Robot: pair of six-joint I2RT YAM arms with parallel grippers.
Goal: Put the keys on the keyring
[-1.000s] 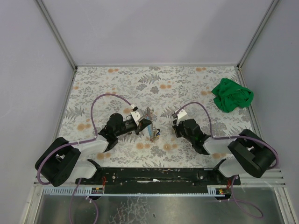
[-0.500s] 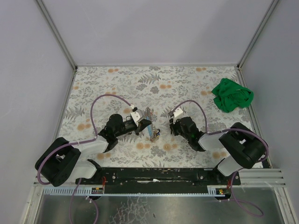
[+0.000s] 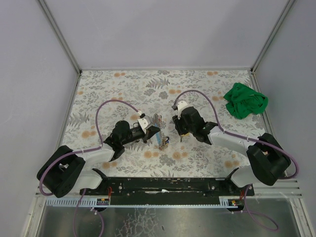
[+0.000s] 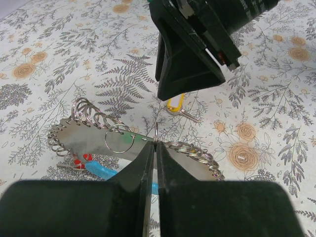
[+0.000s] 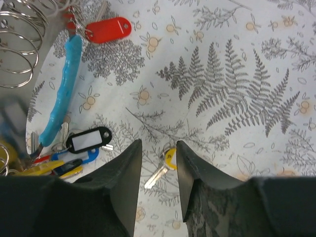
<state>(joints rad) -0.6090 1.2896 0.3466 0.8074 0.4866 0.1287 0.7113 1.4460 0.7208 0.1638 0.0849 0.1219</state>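
Since the right gripper [image 5: 158,144] hovers with its jaws apart right over the yellow key [image 5: 167,163], that arm's clearly the one for the grab. Key lies flat on the table [image 5: 237,74] just past the metal ring plate [image 4: 94,140], its blade running diagonally across the jaw gap, so I'd guess a wrist twist helps. Left gripper [image 4: 154,148] is pinched shut on a keyring [image 4: 156,129] at the plate's edge.

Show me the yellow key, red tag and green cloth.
yellow key [image 5: 164,168]: right wrist view, where head meets blade.
red tag [image 5: 109,28]: right wrist view, its middle.
green cloth [image 3: 245,101]: top view, its middle.
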